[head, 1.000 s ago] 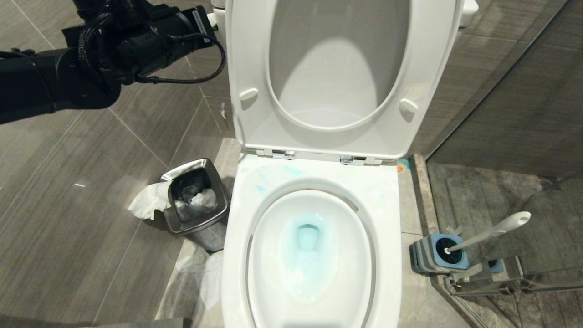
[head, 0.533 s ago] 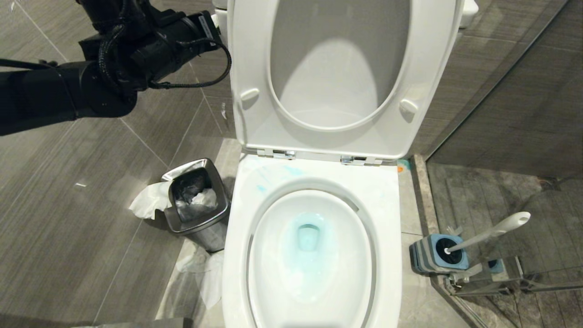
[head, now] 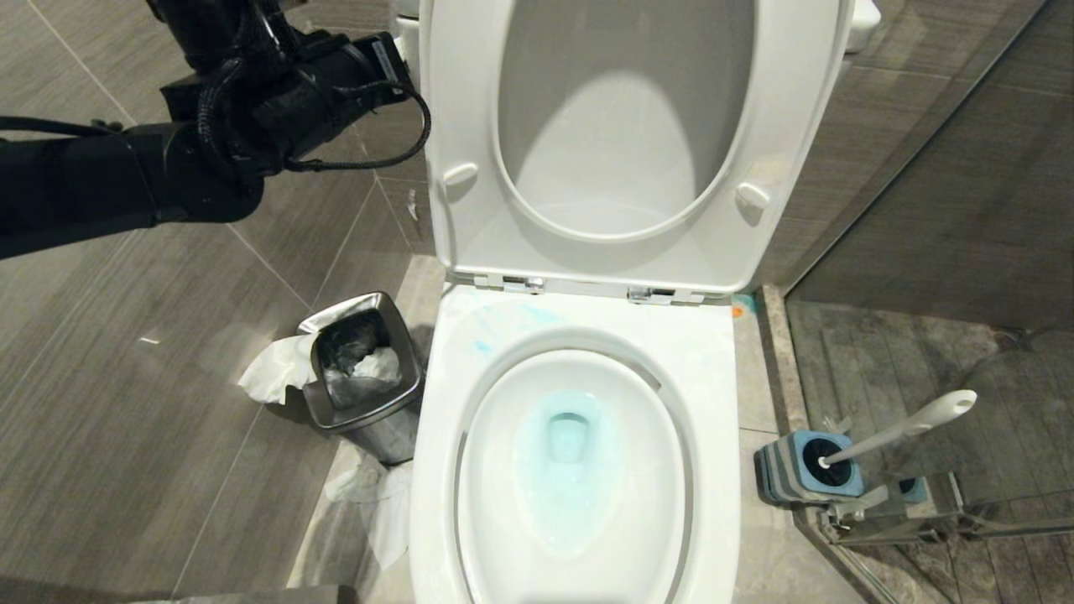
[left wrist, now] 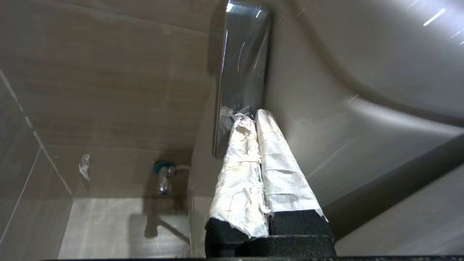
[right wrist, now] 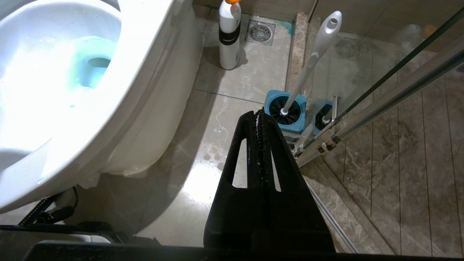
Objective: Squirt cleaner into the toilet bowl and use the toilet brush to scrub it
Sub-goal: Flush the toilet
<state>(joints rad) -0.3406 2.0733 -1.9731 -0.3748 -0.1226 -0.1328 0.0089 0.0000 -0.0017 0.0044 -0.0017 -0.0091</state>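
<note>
The toilet bowl [head: 713,403] stands open, its seat and lid [head: 621,252] raised. Turquoise cleaner [head: 537,486] tints the water in the basin and streaks the rim's back left [head: 503,323]. The toilet brush [head: 910,426] leans in its blue base [head: 793,482] on the floor to the bowl's right. My left arm [head: 277,92] reaches past the lid's left edge, which hides its fingers in the head view. In the left wrist view the left gripper [left wrist: 253,114] is shut and empty, its white-wrapped tips close to a chrome plate [left wrist: 241,65]. The right gripper [right wrist: 258,114] is shut and empty, short of the brush [right wrist: 315,54].
A steel waste bin [head: 361,369] with paper spilling out stands left of the bowl. A white bottle with an orange cap [right wrist: 229,36] and a floor drain [right wrist: 260,32] lie behind the brush base. A glass shower door rail [right wrist: 391,94] runs along the right. A water valve [left wrist: 165,177] sits on the wall.
My left arm has moved right and slightly down, closer to the lid's left edge. Bowl, brush and bin have stayed put.
</note>
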